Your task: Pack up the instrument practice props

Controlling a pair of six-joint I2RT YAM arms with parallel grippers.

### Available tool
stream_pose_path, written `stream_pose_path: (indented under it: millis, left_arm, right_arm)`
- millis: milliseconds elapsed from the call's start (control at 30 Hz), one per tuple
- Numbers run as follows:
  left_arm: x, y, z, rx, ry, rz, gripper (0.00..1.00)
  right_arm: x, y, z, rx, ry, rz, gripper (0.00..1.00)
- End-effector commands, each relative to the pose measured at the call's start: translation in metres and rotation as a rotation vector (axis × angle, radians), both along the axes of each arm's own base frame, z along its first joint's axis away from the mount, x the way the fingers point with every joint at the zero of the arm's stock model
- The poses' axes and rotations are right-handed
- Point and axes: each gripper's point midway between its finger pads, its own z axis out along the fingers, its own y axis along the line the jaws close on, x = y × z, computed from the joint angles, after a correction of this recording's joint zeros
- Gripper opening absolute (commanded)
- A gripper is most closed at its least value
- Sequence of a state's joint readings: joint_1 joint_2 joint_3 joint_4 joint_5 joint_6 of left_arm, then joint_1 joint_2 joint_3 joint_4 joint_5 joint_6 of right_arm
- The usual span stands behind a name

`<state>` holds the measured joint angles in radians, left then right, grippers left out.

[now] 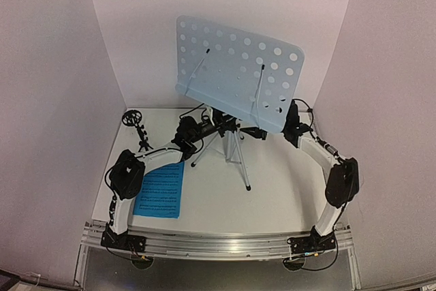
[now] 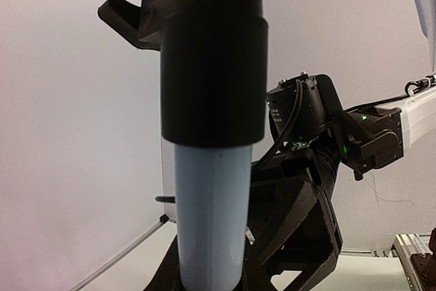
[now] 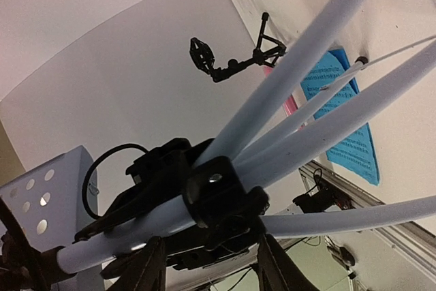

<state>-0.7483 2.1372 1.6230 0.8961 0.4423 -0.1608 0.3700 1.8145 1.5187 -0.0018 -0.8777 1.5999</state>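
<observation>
The music stand stands mid-table, with its perforated pale-blue desk [image 1: 235, 80] over silver tripod legs [image 1: 238, 155]. My left gripper [image 1: 214, 126] reaches in under the desk and is shut on the stand's pale tube [image 2: 211, 216]; its fingers press both sides of the tube at the bottom of the left wrist view [image 2: 211, 274]. My right gripper [image 1: 255, 131] is open, with its fingers [image 3: 146, 270] spread below the black leg hub [image 3: 218, 195]. The black tripod mic stand [image 1: 136, 126] stands at the back left. A blue music sheet [image 1: 160, 189] lies at the front left. A pink sliver of the microphone [image 3: 290, 103] shows beside the sheet.
White walls enclose the table on the left, back and right. A metal rail [image 1: 218, 243] runs along the near edge and carries both arm bases. The right arm [image 2: 320, 120] is close behind the tube in the left wrist view.
</observation>
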Motion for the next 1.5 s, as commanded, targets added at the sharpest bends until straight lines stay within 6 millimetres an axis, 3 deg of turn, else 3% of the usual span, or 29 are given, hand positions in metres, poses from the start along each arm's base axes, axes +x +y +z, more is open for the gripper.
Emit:
stream_pose_path:
  millis: [0, 500, 700, 800, 900, 1033, 1300, 1467]
  left_arm:
    - [0.004, 0.006, 0.023, -0.059, -0.010, 0.026, 0.00]
    - [0.011, 0.012, 0.021, -0.045, -0.007, 0.071, 0.00]
    - [0.012, 0.012, 0.020, -0.045, -0.007, 0.074, 0.00]
    - [0.010, 0.013, 0.021, -0.045, -0.007, 0.064, 0.00]
    - [0.011, 0.015, 0.024, -0.059, 0.014, 0.055, 0.00]
    - [0.014, 0.018, 0.029, -0.073, 0.047, 0.045, 0.00]
    - [0.015, 0.021, 0.033, -0.067, 0.105, 0.026, 0.00]
    - [0.017, 0.021, 0.032, -0.065, 0.139, 0.020, 0.00]
  right_arm:
    - [-0.008, 0.007, -0.005, 0.017, 0.058, 0.043, 0.44]
    - [0.012, 0.018, -0.005, 0.019, -0.010, 0.074, 0.28]
    - [0.014, 0.018, -0.008, 0.019, -0.014, 0.085, 0.14]
    - [0.013, 0.018, -0.009, 0.018, -0.022, 0.094, 0.00]
    - [0.011, 0.018, -0.012, 0.011, -0.046, 0.105, 0.00]
    - [0.009, 0.019, -0.012, -0.004, -0.204, 0.163, 0.00]
    - [0.016, 0.015, -0.001, -0.141, -0.807, 0.209, 0.00]
    - [0.009, 0.015, 0.001, -0.193, -1.145, 0.286, 0.00]
